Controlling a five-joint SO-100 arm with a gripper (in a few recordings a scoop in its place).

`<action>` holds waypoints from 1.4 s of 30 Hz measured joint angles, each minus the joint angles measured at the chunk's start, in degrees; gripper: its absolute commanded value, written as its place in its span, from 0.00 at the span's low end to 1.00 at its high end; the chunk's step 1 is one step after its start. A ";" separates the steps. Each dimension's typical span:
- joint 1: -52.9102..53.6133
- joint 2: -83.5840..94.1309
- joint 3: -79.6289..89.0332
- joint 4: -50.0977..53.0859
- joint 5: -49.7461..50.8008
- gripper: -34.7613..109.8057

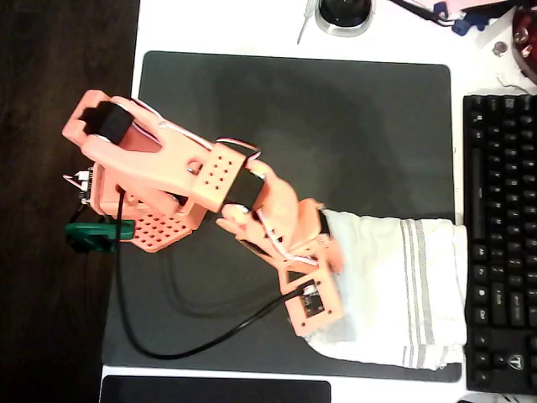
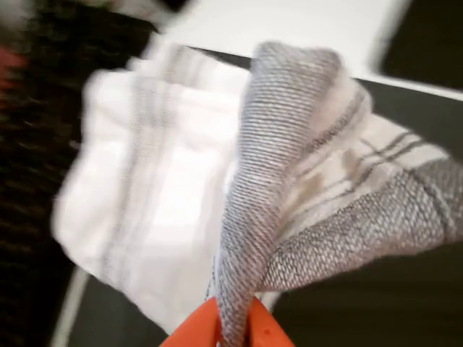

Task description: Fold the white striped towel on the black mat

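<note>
Wrist view: your claw (image 2: pixel 231 325) is pinched tight on a peak of the white striped towel (image 2: pixel 173 195), with the orange tips meeting at the bottom of the picture and a ridge of cloth rising straight out from between them. Picture is blurred; stripe groups still readable on both the lifted fold and the flat part.

Overhead view: towel (image 1: pixel 394 294) lies at the right near corner of the black mat (image 1: pixel 294 126), its right edge reaching the keyboard (image 1: pixel 499 243) and its near edge stopping just short of the mat's near border. The orange arm (image 1: pixel 210 185) reaches in from the left and covers the towel's left edge, where the grip is. White worktop (image 1: pixel 226 25) shows beyond the mat's far edge.

Key relation: the bulk of the cloth lies to the right of your grip. Grey stripes run far-to-near, close to the right edge. Judgement: fold wants the held left edge carried rightward over the flat part, toward the stripes.

Risk, as judged: thin cloth may drag the whole towel toward the keyboard rather than fold.
</note>
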State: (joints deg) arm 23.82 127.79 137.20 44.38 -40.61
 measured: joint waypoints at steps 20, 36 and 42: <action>13.80 21.09 -2.64 41.84 -13.18 0.24; -1.05 9.76 -13.27 23.91 0.44 0.24; -5.54 0.62 -10.90 9.58 2.37 0.24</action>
State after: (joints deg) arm 18.28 128.41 126.30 53.96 -38.23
